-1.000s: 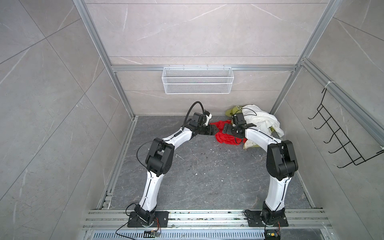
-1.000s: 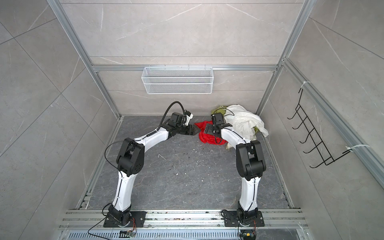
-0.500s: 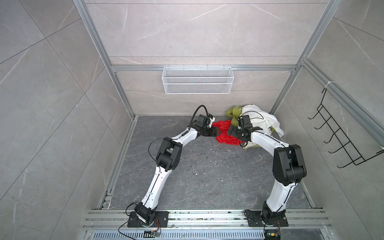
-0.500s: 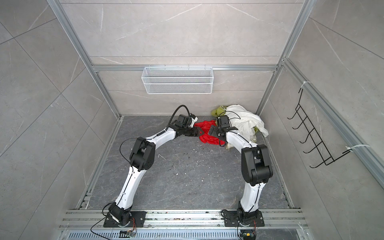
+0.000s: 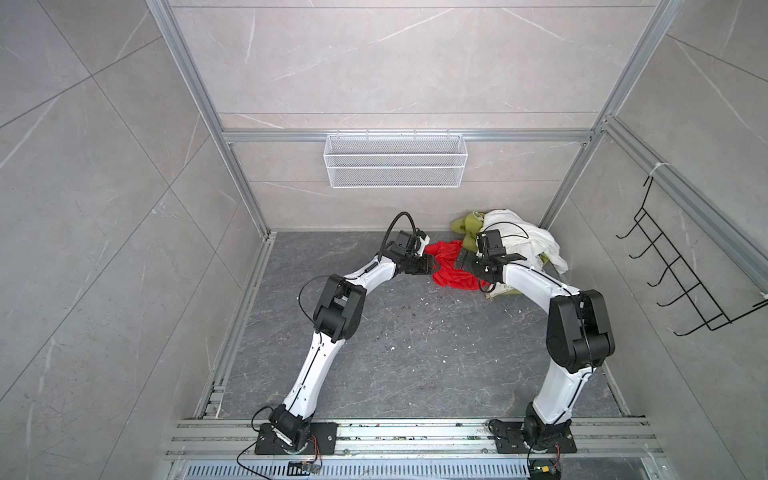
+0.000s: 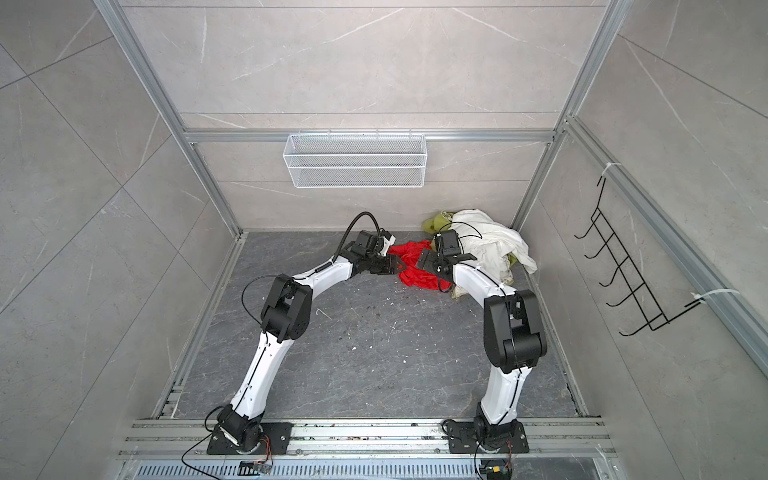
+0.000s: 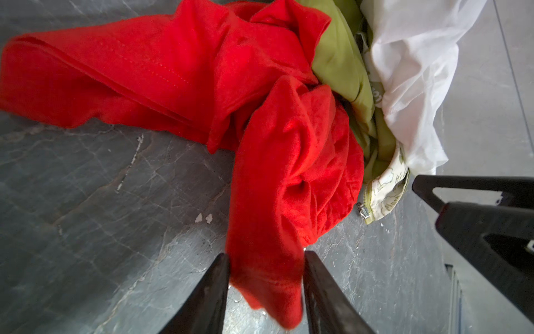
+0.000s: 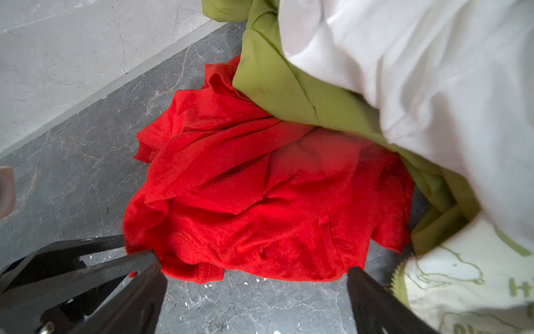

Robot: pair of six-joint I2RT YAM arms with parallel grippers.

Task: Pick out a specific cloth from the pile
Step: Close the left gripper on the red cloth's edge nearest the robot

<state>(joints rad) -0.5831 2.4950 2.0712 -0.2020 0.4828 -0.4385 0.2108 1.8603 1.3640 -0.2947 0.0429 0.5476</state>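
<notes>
Your red cloth (image 7: 289,162) lies on the grey floor (image 7: 101,202), at the edge of the pile (image 5: 505,245) in the far corner. Part of it is tucked under the olive-green garment (image 8: 289,86), and the big white garment (image 8: 419,86) sits on top of that.

Your left end effector (image 7: 265,289) has a long fold of the red cloth between its two fingers (image 7: 208,295). The fingers are close on each side of the fold, but you cannot tell yet if they pinch it tight.

Your right end effector (image 8: 254,277) is spread wide. It hangs low over the near edge of the red cloth and holds nothing.

So the red cloth is found and nearly caught. It looks like you must squeeze, then pull it out from under the green one and away from the pile.
</notes>
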